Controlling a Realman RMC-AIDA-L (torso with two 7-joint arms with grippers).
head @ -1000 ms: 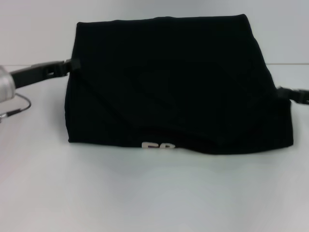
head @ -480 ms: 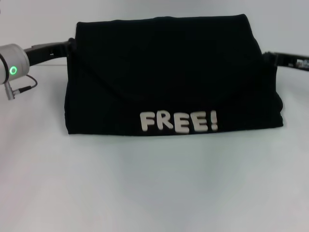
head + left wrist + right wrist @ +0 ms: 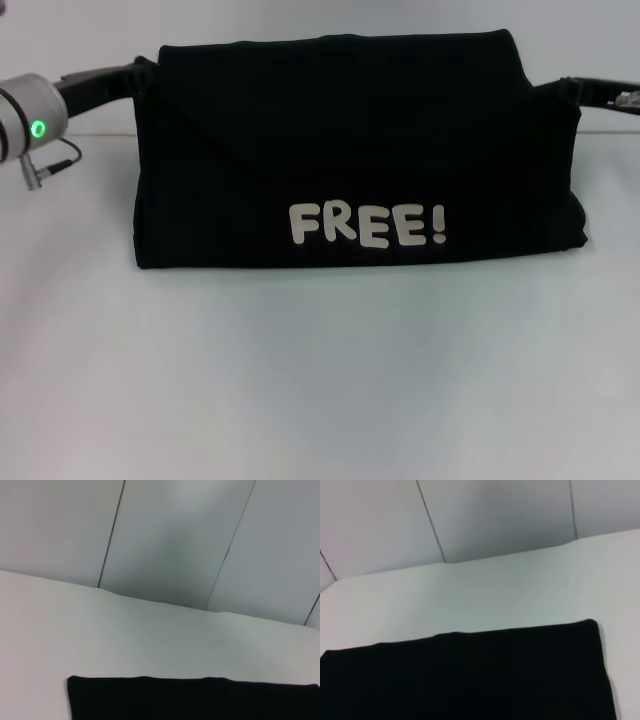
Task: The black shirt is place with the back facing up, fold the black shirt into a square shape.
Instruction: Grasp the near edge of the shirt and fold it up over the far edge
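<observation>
The black shirt (image 3: 350, 150) lies across the middle of the white table (image 3: 320, 380), its near half lifted and carried toward the far edge. Half a second ago its white "FREE!" lettering (image 3: 367, 225) sat lower; a second ago only a sliver showed. We judge the lengthwise fold to be nearly closed. Our left gripper (image 3: 140, 72) and right gripper (image 3: 562, 90) sit at the raised corners; their fingers are clamped on the cloth.

Matt black cloth shirt (image 3: 350, 150) with smooth white printed letters (image 3: 367, 225), smooth matt white table (image 3: 320, 380)
</observation>
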